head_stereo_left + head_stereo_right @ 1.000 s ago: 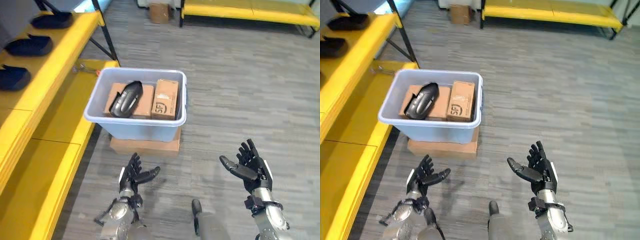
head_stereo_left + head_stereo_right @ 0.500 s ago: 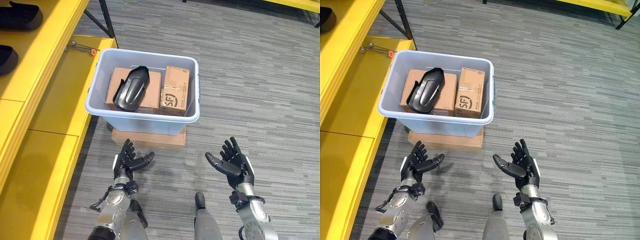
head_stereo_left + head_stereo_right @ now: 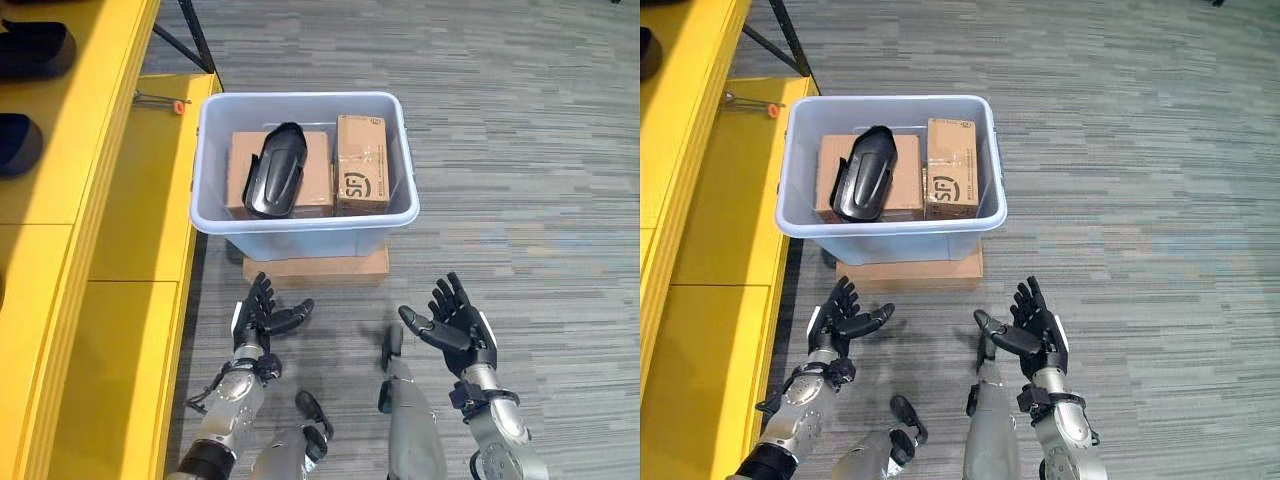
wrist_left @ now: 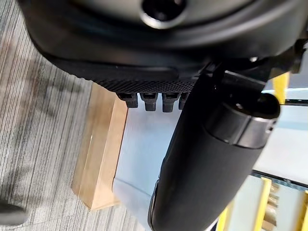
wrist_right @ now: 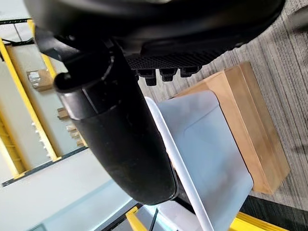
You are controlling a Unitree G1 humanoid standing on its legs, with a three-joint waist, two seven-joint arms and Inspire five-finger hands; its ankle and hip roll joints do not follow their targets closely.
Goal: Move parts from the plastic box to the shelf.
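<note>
Black part (image 3: 273,183) lies atop cartons in plastic box (image 3: 300,238), long axis 12–6 (slight tilt), at 12 from left robot hand (image 3: 262,318), nearer; right robot hand (image 3: 455,330) likewise spread, empty.

Black part (image 3: 274,183) lies in grey plastic box (image 3: 300,240).

Lying across and hiding part of the cardboard boxes (image 3: 358,175) in the plastic box (image 3: 300,235), the black part (image 3: 275,183); sitting mostly hidden beneath that box, the cardboard box (image 3: 315,268); getting cut off at the picture's left edge, dark parts (image 3: 18,142) on the yellow shelf (image 3: 90,130).
</note>
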